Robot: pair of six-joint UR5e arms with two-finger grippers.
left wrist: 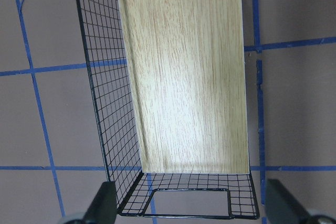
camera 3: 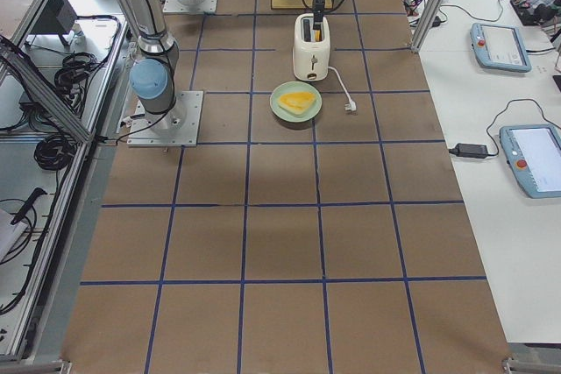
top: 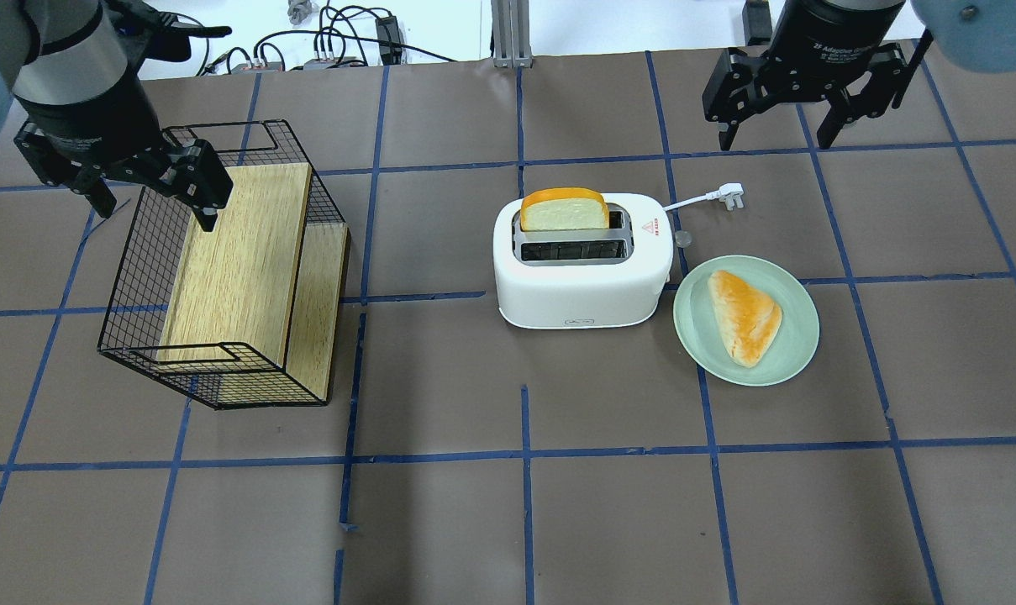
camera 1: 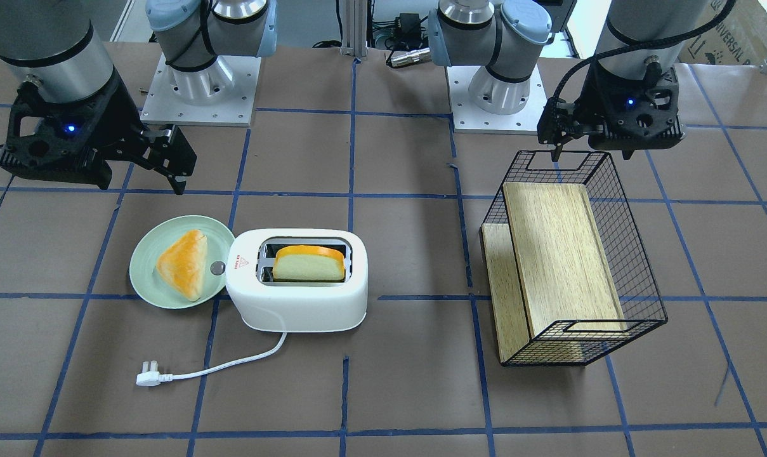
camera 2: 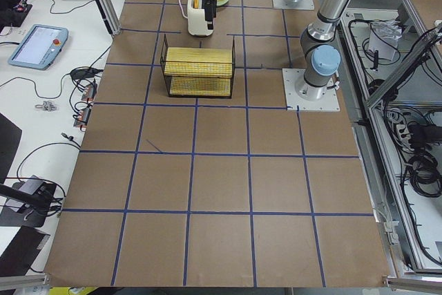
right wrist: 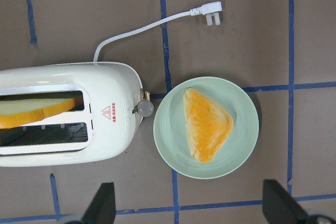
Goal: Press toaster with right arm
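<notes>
Overhead view: right claw (top: 775, 136), released and empty, hovers above the desk (top: 508, 521). The toaster (top: 583, 281), a bread slice (top: 563, 210) in one slot, stands at its 8 o'clock, knob end toward a green plate (top: 797, 336).

Right arm (camera 1: 44, 54): raised, wrist pointing down, at 1 o'clock in the overhead view.
Right gripper (top: 775, 139): fingers spread wide, holding nothing.
Left arm (camera 1: 637, 38): raised, wrist down, at 10 o'clock.
Left gripper (top: 155, 212): fingers spread, empty.
</notes>
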